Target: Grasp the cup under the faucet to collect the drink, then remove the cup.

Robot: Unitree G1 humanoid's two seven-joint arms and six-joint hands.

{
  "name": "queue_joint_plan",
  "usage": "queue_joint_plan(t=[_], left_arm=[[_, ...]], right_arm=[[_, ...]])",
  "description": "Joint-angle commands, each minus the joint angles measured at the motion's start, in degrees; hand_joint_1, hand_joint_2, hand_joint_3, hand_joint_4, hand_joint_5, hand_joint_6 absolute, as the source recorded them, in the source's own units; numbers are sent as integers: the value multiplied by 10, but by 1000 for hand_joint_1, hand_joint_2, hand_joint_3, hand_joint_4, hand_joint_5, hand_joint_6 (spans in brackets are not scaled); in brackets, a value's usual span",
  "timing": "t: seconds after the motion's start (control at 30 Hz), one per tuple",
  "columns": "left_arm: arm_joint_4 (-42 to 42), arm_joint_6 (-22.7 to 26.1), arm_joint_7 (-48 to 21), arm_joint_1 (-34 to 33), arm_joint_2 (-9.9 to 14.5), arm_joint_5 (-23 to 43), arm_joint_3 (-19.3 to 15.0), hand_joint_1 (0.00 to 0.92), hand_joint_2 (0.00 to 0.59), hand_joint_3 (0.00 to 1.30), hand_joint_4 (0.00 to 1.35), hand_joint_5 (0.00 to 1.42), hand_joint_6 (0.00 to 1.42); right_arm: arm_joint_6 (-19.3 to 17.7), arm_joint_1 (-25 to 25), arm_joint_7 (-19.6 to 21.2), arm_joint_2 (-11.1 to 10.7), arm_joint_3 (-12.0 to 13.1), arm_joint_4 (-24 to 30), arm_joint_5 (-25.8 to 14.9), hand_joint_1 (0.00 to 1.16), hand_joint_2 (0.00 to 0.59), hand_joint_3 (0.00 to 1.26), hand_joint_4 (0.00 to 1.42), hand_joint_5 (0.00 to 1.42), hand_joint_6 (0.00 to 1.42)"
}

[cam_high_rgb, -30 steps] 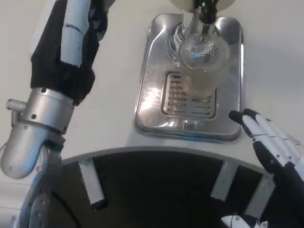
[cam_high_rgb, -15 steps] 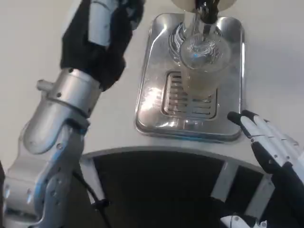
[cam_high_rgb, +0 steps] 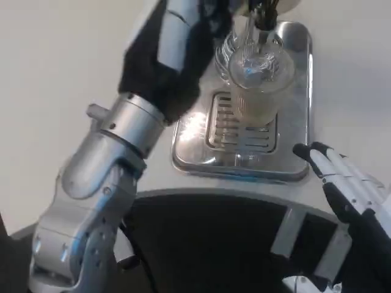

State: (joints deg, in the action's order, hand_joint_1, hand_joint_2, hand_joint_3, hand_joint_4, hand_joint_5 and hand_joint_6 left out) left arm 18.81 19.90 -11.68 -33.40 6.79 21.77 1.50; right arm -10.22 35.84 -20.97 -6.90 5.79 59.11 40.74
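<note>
**Cup filling under the faucet, left arm reaching in**

Head view: the clear cup [cam_high_rgb: 256, 82] stands on the metal drip tray [cam_high_rgb: 293, 155], directly under the faucet [cam_high_rgb: 263, 15], pale drink showing inside. The left hand [cam_high_rgb: 183, 43] sits just beside the cup, on its left, dark-sleeved; whether its fingers are apart or curled, I cannot tell. The right hand [cam_high_rgb: 342, 183] rests open, fingers spread, holding nothing, with the cup up ahead of its fingertips. My call: wrap the cup's wall squarely, keep it upright, then lift out level, clear of the spout.
</note>
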Motion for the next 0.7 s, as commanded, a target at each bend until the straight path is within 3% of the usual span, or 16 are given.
queue_joint_plan(t=[0.03, 0.4, 0.7], left_arm=[[12, -7, -8, 9, 1, -11, 7, 0, 186, 0, 0, 0, 0], [35, 3, -13, 18, 8, -26, 17, 0, 188, 0, 0, 0, 0], [39, 10, -28, 19, 20, -28, 26, 0, 190, 0, 0, 0, 0]], right_arm=[[1, 11, 9, 0, -3, 2, 1, 587, 322, 46, 0, 25, 81], [-6, 32, 13, -6, -10, 7, -4, 584, 325, 37, 0, 25, 81], [-8, 38, 21, -9, 0, 6, -13, 581, 324, 36, 0, 25, 81]])
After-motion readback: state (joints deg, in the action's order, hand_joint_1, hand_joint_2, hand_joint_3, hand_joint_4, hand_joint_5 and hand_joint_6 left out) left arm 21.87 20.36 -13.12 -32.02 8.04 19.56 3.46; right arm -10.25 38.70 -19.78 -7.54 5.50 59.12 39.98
